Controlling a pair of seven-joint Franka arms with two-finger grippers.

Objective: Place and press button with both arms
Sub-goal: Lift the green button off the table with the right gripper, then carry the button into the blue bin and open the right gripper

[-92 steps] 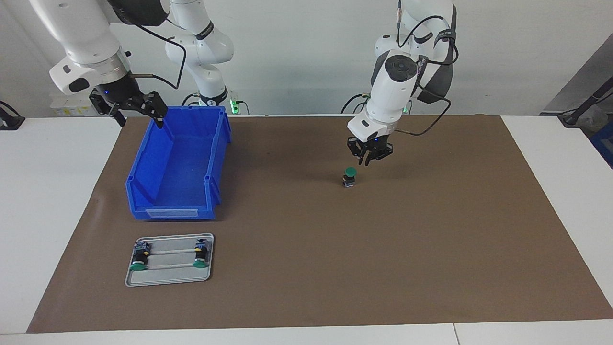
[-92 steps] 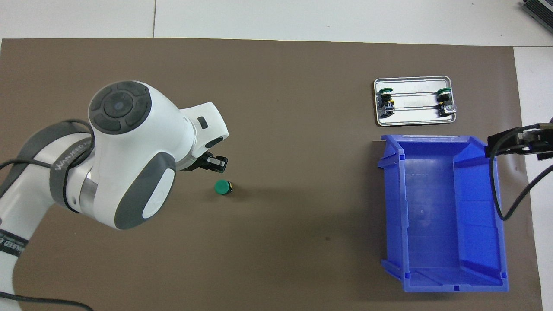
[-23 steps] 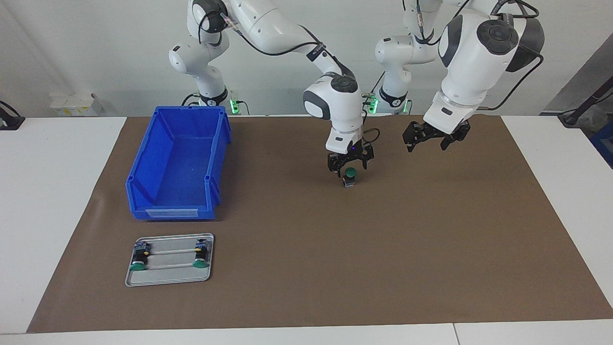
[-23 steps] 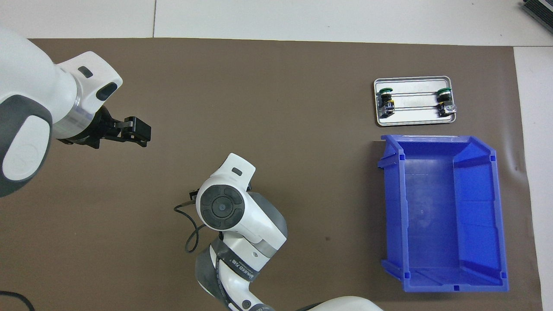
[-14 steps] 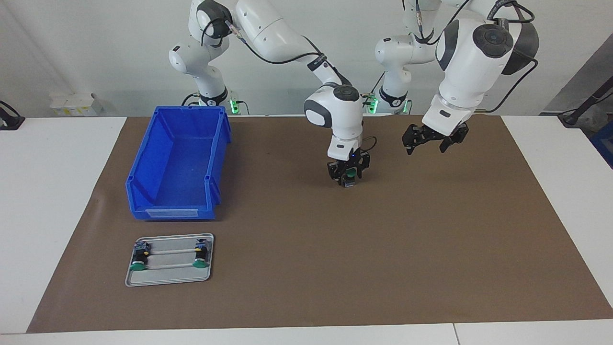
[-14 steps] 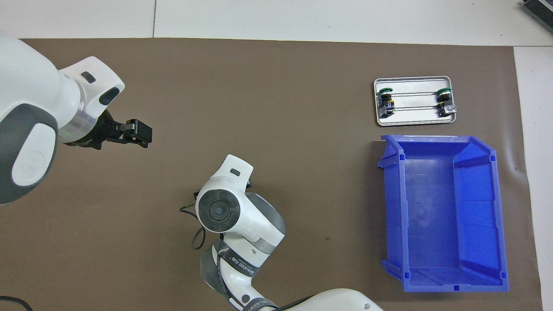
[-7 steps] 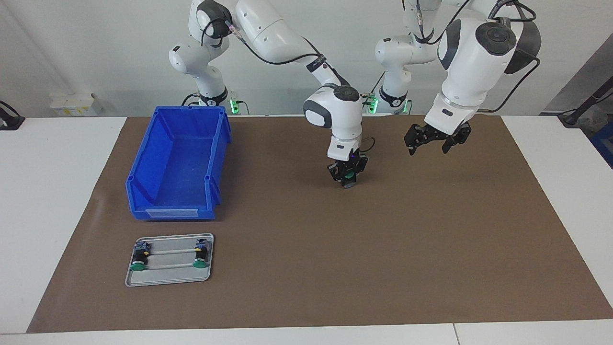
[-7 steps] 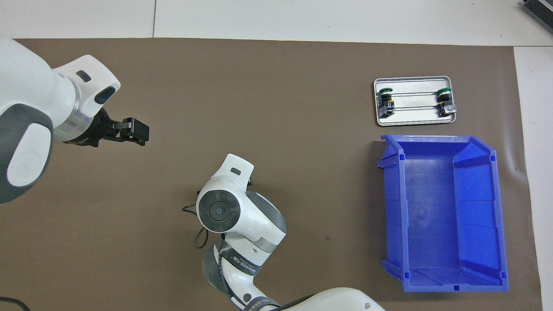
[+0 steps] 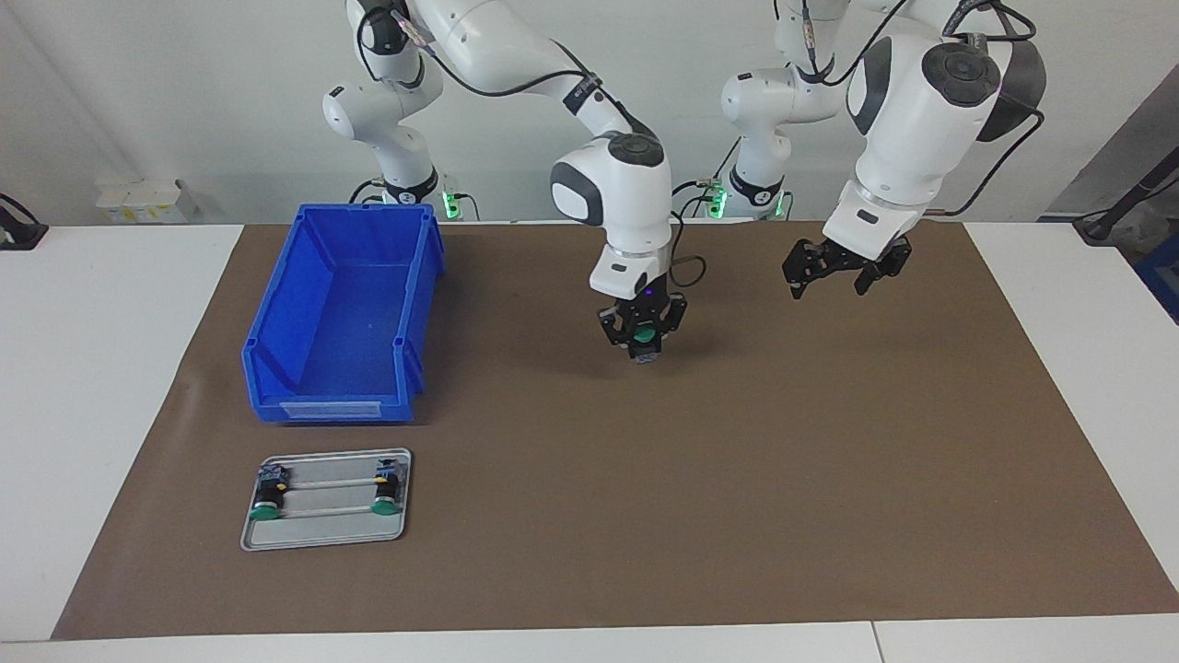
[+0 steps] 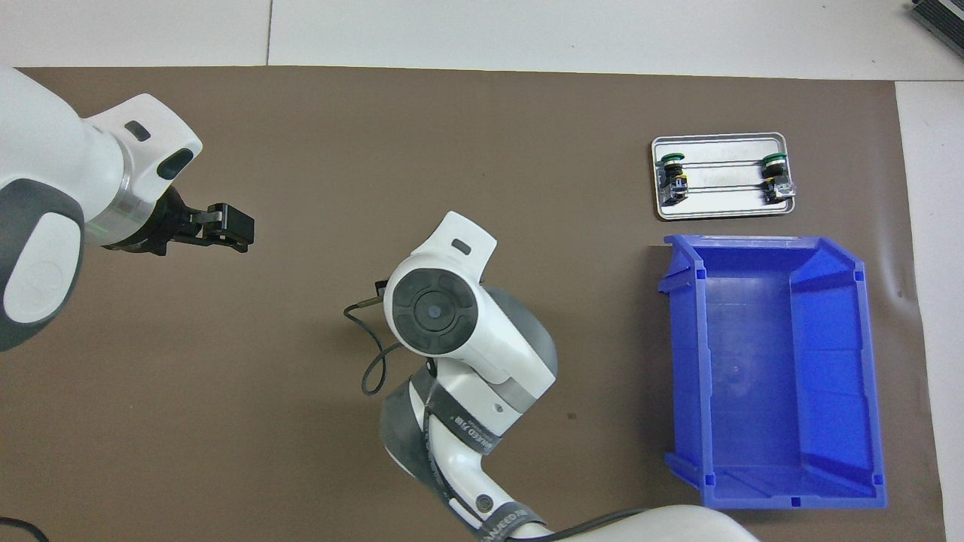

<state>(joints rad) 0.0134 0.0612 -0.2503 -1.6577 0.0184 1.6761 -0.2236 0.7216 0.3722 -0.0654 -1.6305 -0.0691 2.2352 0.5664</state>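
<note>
Now the right gripper (image 9: 642, 333) pinches the green push-button (image 9: 647, 335) just above the brown mat (image 9: 737, 479). Placing and pressing seem not yet done. Beside it, the left gripper (image 9: 834, 269) waits, fingers spread, holding nothing.

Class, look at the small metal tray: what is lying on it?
On the tray lie two green-capped buttons, one at each end. Nothing covers them.
</note>
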